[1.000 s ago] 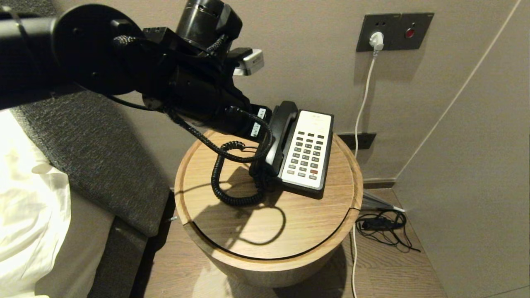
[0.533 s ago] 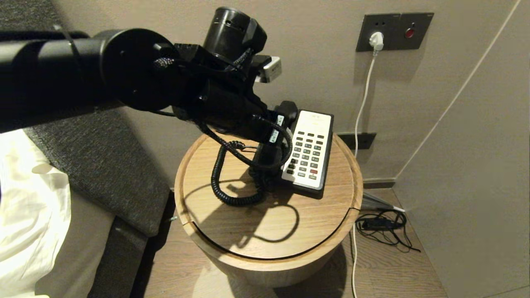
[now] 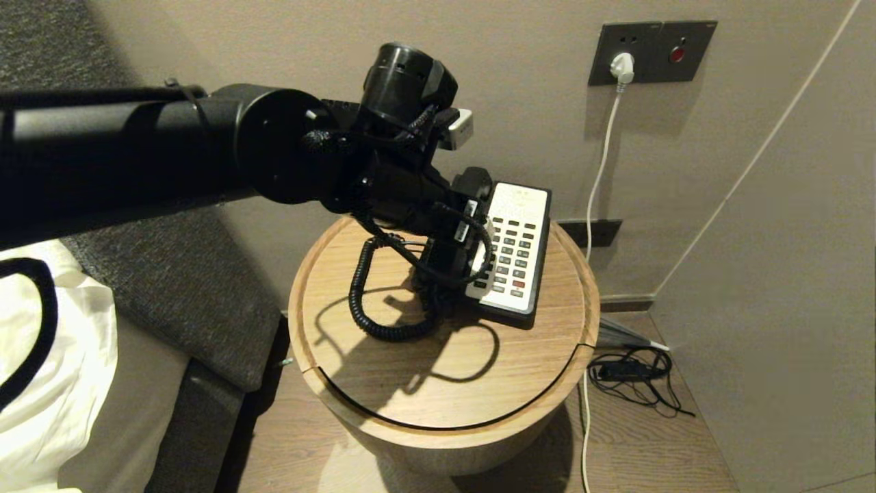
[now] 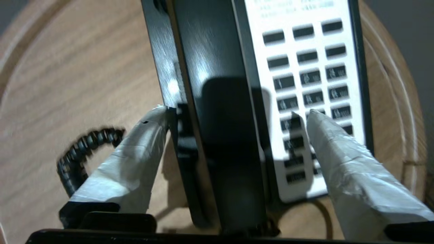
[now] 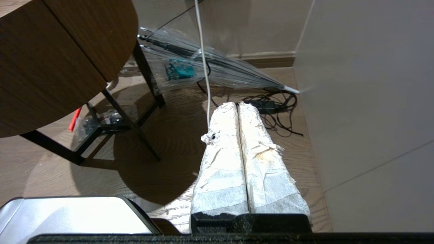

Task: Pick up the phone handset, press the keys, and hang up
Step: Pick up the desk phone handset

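Observation:
A black handset (image 3: 472, 182) lies in the cradle along the left side of a white-faced desk phone (image 3: 514, 246) on a round wooden side table (image 3: 410, 383). Its coiled cord (image 3: 363, 294) loops onto the table top. My left gripper (image 3: 458, 236) is open and straddles the handset. In the left wrist view, the gripper (image 4: 237, 112) has one taped finger (image 4: 135, 152) on the handset's (image 4: 217, 101) outer side, and the other finger (image 4: 346, 162) is over the keypad (image 4: 305, 74). My right gripper (image 5: 237, 104) is shut and empty, parked low beside the table.
A padded headboard (image 3: 157, 260) and white pillow (image 3: 48, 356) lie left of the table. A white plug (image 3: 621, 66) sits in the wall socket with its cable hanging down. Black cables (image 3: 629, 373) and a clear umbrella (image 5: 210, 67) lie on the floor at the right.
My left arm has moved right and down towards the phone. Its open fingers have gone from beside the handset to astride it. The phone has not moved.

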{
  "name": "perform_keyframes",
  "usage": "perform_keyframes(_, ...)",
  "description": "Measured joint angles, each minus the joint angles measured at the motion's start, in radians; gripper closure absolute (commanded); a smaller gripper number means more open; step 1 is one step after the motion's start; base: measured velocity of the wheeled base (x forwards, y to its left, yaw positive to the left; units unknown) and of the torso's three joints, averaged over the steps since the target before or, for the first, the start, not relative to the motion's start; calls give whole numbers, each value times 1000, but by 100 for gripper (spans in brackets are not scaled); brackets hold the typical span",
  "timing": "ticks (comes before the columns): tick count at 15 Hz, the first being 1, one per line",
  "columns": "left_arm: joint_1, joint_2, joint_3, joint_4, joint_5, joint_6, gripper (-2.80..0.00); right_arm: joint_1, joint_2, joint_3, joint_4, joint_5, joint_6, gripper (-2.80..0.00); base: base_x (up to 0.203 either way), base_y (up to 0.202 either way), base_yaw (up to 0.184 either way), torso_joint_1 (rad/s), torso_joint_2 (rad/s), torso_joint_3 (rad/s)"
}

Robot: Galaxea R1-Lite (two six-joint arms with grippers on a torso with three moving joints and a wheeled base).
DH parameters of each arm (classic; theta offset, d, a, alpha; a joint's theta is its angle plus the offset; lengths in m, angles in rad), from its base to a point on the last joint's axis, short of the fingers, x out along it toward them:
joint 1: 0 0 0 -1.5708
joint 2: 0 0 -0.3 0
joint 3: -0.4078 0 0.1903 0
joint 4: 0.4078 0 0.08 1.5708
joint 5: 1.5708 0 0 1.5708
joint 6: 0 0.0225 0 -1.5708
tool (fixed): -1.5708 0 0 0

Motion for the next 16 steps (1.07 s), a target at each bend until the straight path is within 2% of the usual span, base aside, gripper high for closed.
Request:
perform_keyframes(12,44,28,2,-3,27,15,-280,0,0,0,0,0,0,0,0,0,0,0,0,0)
perform_keyframes(13,44,29,2,-4,27,15,0,0,0,0,0,0,0,0,0,0,0,0,0,0)
perform_keyframes(16,44,33,2,-5,25,16,0,0,0,0,0,0,0,0,0,0,0,0,0,0)
